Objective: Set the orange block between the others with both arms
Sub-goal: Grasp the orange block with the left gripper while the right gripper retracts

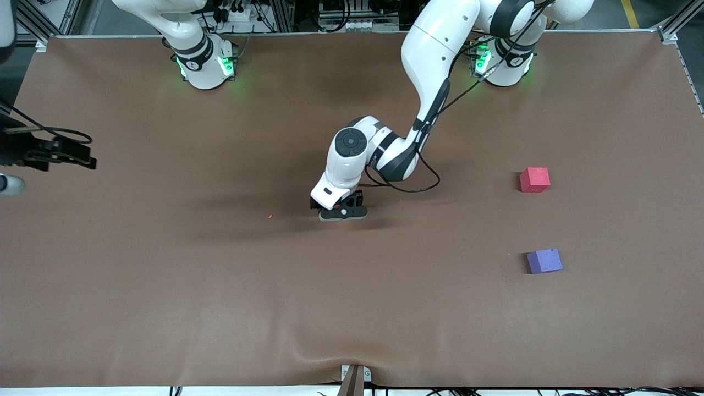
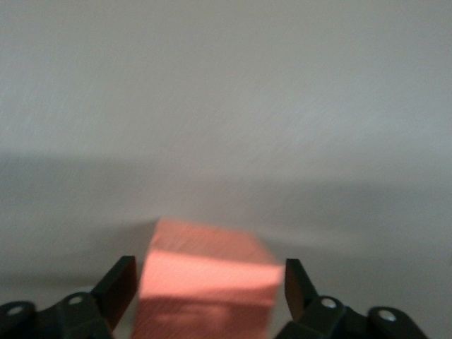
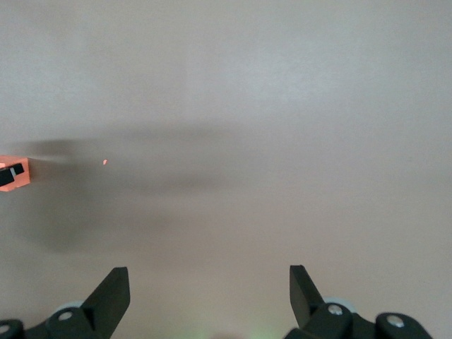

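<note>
The orange block (image 2: 205, 282) sits on the brown table near its middle, between the fingers of my left gripper (image 2: 209, 274). The gripper is open, its fingers close on either side of the block with a thin gap at each. In the front view the left gripper (image 1: 343, 213) stands low on the table and hides the block. The right wrist view catches the orange block (image 3: 14, 169) at its edge. The pinkish-red cube (image 1: 534, 180) and the purple-blue cube (image 1: 544, 260) lie toward the left arm's end, the purple-blue one nearer the front camera. My right gripper (image 3: 209, 281) waits open, over bare table.
A tiny orange crumb (image 1: 270, 216) lies on the table beside the left gripper, toward the right arm's end. The brown table cover (image 1: 165, 286) spans the whole surface. The gap between the two cubes (image 1: 539, 220) is bare cloth.
</note>
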Controlling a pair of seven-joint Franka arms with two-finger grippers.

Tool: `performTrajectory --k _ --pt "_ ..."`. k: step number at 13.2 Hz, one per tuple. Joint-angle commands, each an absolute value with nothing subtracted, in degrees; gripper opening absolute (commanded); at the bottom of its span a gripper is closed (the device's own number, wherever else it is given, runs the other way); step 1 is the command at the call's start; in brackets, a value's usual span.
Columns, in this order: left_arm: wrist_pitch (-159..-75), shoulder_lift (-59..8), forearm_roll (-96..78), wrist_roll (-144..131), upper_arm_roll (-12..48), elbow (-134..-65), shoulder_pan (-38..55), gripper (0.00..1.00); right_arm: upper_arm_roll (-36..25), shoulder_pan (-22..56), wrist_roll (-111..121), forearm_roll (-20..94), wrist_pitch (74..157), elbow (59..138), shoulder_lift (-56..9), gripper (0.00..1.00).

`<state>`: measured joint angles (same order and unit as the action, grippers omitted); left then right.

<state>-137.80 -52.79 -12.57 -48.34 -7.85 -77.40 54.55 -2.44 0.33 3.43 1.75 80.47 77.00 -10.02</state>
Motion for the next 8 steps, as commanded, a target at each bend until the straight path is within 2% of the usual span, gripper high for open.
performTrajectory --k 1,3,5,8 --pt "-129.8 -51.9 -11.8 -49.2 -8.7 -77.1 54.9 0.57 -0.9 -1.1 5.9 0.4 80.8 79.3 -8.0 1.0" --pt "-122.3 -49.9 -11.5 -49.0 -9.0 -77.1 54.6 0.02 -0.9 -1.1 5.6 0.4 80.7 80.8 -8.1 1.0" --pt "-115.2 -46.4 -7.0 -48.4 -9.1 -77.1 52.6 0.0 -0.9 -1.1 5.5 0.4 79.9 80.9 -8.0 1.0" --pt "-108.9 -40.6 -4.5 -41.9 -8.7 -77.7 40.7 0.0 -1.6 -1.2 6.1 0.1 77.8 80.3 -8.0 1.0"
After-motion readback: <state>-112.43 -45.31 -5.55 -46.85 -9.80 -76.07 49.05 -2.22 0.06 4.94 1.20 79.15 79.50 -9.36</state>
